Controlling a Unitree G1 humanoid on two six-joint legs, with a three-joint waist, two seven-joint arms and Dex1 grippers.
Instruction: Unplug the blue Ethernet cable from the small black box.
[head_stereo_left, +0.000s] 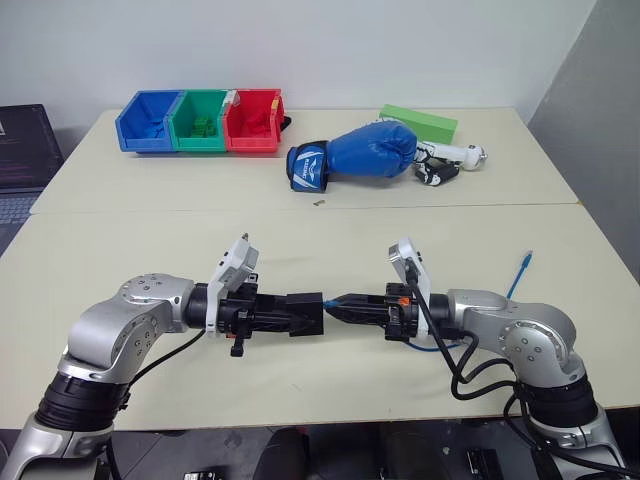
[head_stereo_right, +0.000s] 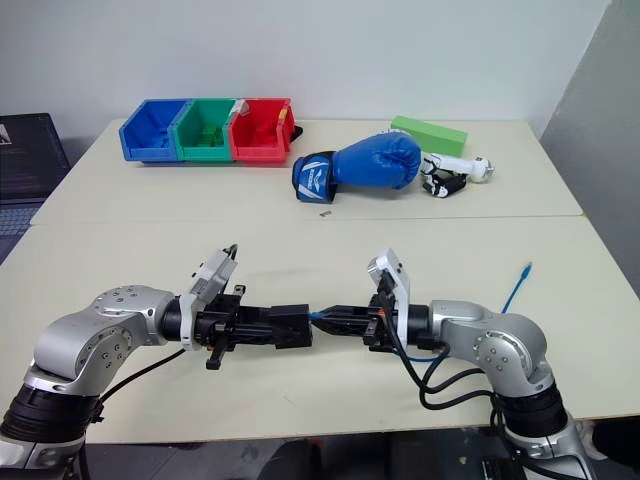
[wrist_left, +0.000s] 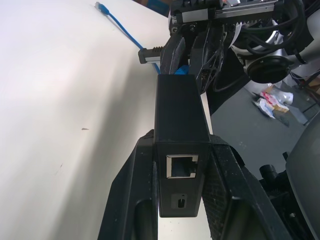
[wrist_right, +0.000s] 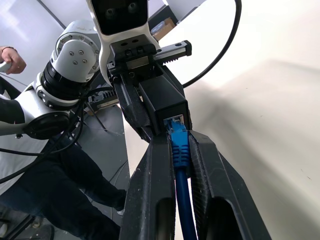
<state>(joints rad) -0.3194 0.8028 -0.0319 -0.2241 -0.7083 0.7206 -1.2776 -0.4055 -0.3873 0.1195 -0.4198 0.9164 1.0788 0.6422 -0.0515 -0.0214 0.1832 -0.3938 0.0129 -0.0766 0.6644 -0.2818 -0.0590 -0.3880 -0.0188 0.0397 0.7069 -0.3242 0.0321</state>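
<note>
Small black box: I see it held level above the table, clamped lengthwise between the left gripper's two fingers.
Left gripper: closed on the box; one empty port faces its wrist camera.
Blue Ethernet cable: I see its plug seated in the box's far port, directly between the right gripper's fingers.
Right gripper: narrowed around the plug boot, both fingers alongside it; I read this as a grip on the cable.
Cable free end: lies on the table, beyond the right arm.
Alignment: grippers point at each other, tip to tip.
</note>
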